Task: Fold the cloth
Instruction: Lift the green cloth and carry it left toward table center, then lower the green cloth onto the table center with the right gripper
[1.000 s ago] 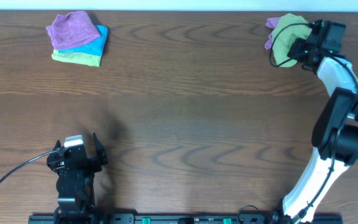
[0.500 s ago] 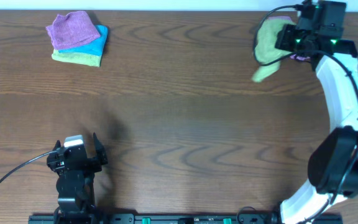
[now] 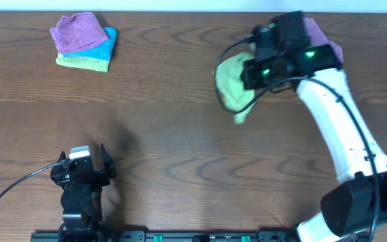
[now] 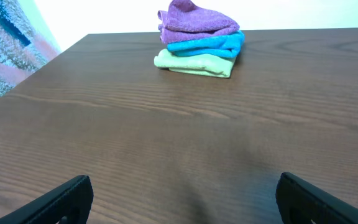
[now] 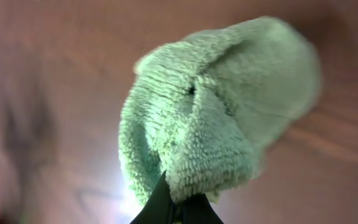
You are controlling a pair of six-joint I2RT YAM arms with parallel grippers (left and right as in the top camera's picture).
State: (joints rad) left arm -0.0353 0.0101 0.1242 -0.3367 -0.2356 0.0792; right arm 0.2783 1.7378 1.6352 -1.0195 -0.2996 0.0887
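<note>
Looking down from above, you can see the right arm stretched out over the brown desk (image 3: 180, 134), toward the far edge and a bit right of the middle. Your right end effector (image 5: 176, 208) is pinched tight on the green cloth (image 3: 232, 84). In the right wrist view the two dark tips meet at one bunched-up corner, and the fluffy cloth bulges out past them in a soft lump. From above, the cloth hangs in a crumpled shape with a thin tail pointing toward the near edge. You cannot tell if that tail touches the desk. The wood behind the cloth looks blurry in the wrist view. Another cloth, a purple cloth (image 3: 322, 39), peeks out from behind the right arm near the far right corner, and most of it is hidden. Your left end effector (image 4: 185, 205) sits by the near edge on the left side, with its two fingers (image 4: 61, 198) spread wide apart and nothing between them. Near the far left corner there is a neat stack (image 3: 84, 42) of three folded cloths, purple on top, blue in the middle and green on the bottom. The stack is well apart from both arms.
</note>
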